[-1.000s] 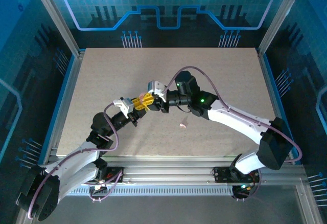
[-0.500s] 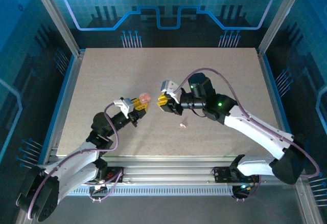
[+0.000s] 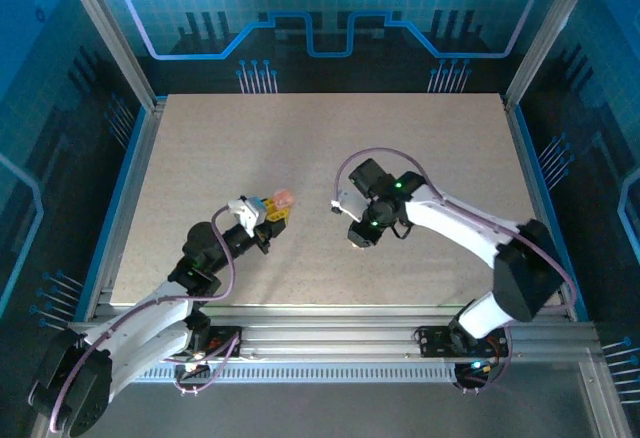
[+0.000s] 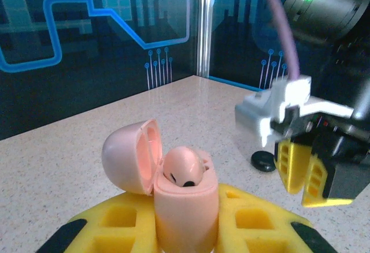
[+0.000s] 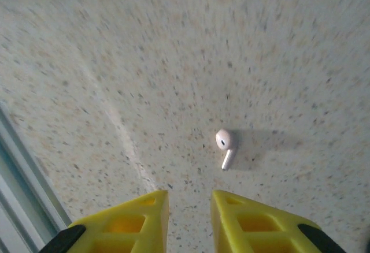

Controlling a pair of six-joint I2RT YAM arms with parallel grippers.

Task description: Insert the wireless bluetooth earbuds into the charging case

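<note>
pink charging case (image 4: pixel 185 209) hides the lower part of the seated earbud (image 4: pixel 182 169).

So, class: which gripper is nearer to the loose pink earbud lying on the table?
Right. The right gripper hovers close above the loose earbud, jaws apart; the left gripper is off to its left, clamped on the open charging case.

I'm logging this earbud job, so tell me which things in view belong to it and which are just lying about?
Job:
- pink charging case, lid open, gripped by the left tool
- seated pink earbud inside it
- loose whitish-pink earbud on the table, beneath the open right tool

Lying about:
- small black round piece on the table, too small to identify
</note>
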